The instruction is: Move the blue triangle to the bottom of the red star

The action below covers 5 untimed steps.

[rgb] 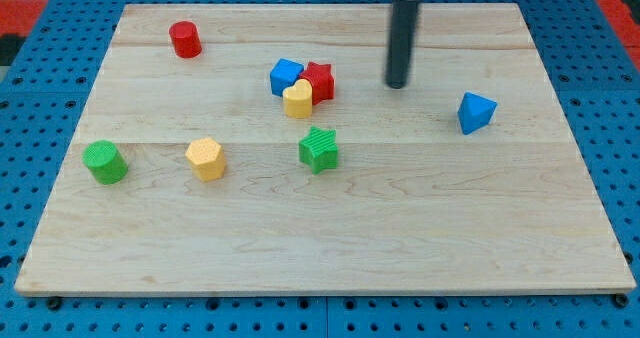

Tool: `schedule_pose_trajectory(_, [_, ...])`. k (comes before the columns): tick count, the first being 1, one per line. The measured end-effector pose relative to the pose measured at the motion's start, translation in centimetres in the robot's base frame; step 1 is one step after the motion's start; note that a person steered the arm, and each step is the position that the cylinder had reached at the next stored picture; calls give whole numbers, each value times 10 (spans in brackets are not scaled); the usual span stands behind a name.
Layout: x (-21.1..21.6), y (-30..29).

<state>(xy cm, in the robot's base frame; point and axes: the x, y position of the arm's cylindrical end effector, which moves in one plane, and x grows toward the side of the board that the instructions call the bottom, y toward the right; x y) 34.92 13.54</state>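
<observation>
The blue triangle (477, 112) lies on the wooden board at the view's right. The red star (319, 81) sits near the board's middle top, touching a blue cube (286, 76) on its left and a yellow heart-shaped block (298, 100) at its lower left. My tip (397, 83) comes down from the view's top. It stands between the red star and the blue triangle, about level with the star and up-left of the triangle. It touches neither block.
A red cylinder (185, 39) stands at the top left. A green cylinder (105, 162) is at the left. A yellow hexagon (206, 159) and a green star (319, 149) lie below the central cluster. The board (330, 248) rests on a blue pegboard.
</observation>
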Motion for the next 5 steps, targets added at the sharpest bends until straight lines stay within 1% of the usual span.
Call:
schedule_pose_trajectory(1, [2, 84])
schedule_pose_trajectory(2, [45, 96])
schedule_pose_trajectory(3, [69, 68])
schedule_pose_trajectory(4, [52, 44])
schedule_pose_trajectory(5, [32, 34])
